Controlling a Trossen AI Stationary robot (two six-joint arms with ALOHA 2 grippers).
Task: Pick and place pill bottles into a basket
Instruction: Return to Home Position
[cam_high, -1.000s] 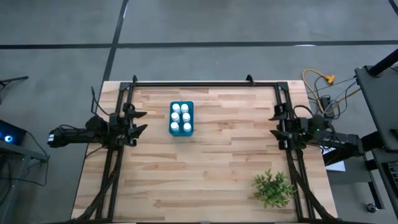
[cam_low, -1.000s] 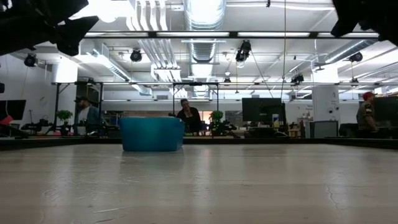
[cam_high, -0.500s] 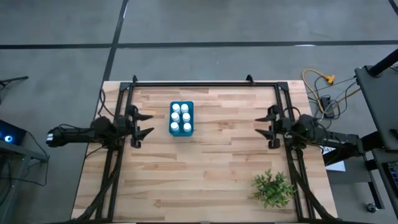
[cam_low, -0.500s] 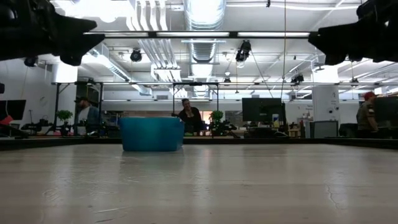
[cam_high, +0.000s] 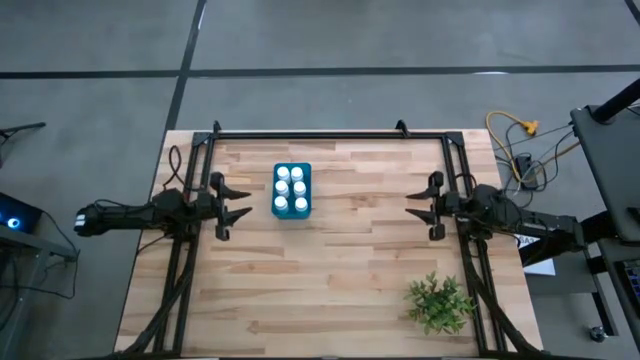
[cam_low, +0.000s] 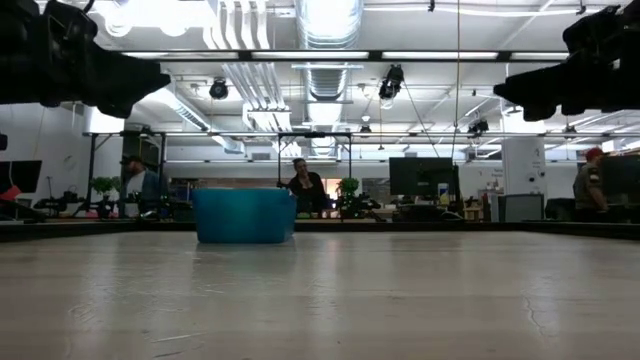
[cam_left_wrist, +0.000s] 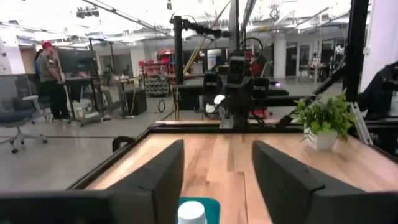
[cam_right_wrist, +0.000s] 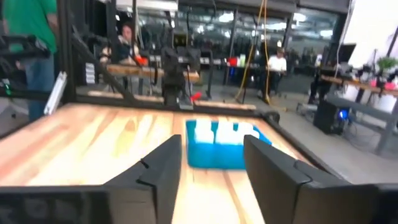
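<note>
The blue basket (cam_high: 292, 190) stands on the wooden table left of its middle, toward the far edge. Several white pill bottles (cam_high: 291, 187) stand upright inside it in two rows. In the low view the basket (cam_low: 244, 216) hides them. My left gripper (cam_high: 240, 201) hangs open just left of the basket, pointing level toward the table's right. My right gripper (cam_high: 414, 205) hangs open at the right side, pointing level toward the basket. The left wrist view shows one bottle cap (cam_left_wrist: 191, 213) between the fingers; the right wrist view shows the basket (cam_right_wrist: 224, 149) ahead.
A green plant (cam_high: 438, 303) stands near the table's near right corner. Black frame rails (cam_high: 330, 134) run along the far, left and right edges. Bare wood lies between the basket and my right gripper. People stand in the room beyond the table.
Both grippers have turned somewhat and have sunk closer to the table. The basket and bottles have stayed where they were.
</note>
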